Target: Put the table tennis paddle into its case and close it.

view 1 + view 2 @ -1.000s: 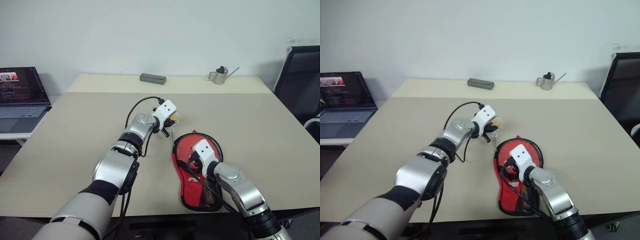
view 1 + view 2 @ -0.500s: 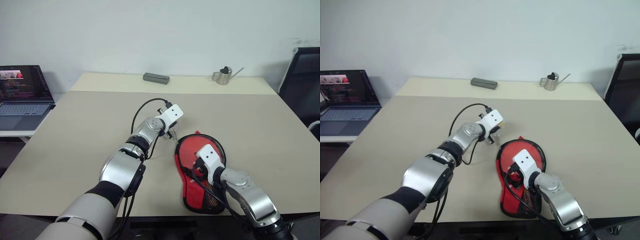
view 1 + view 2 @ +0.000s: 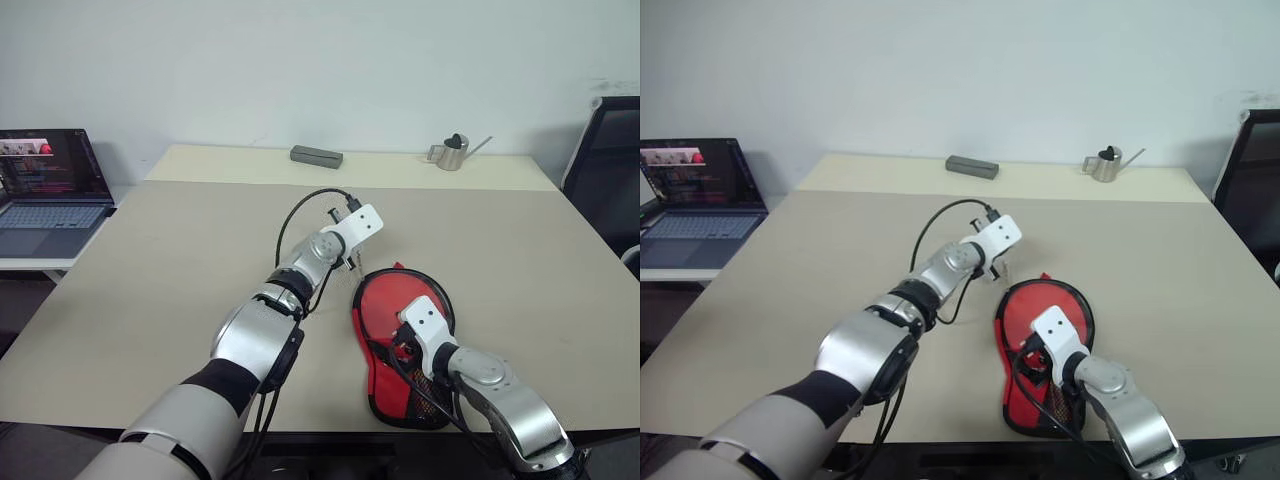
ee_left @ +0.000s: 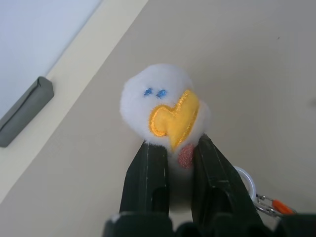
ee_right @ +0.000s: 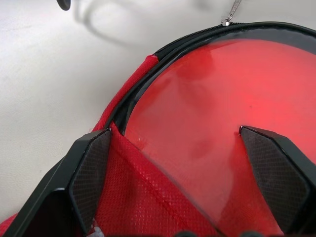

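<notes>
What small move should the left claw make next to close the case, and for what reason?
Probably keep pulling the plush duck charm around the rim. The left claw is shut on the charm, which seems linked by a ring to the zipper. The paddle's red face lies in the case, whose zipper looks unclosed, with the right claw open over it.

We see a red case [image 3: 400,335] edged with a black zip and carrying a black mesh pocket, and inside it the glossy red face of the paddle [image 5: 232,123]. Black fingers [image 4: 150,180] hold a white plush charm [image 4: 165,111] with blue stitched eyes, a yellow-orange beak and a pinkish-red patch. The table [image 3: 160,260] is beige, the small bar [image 3: 316,156] grey, the little watering can [image 3: 452,152] silver.
</notes>
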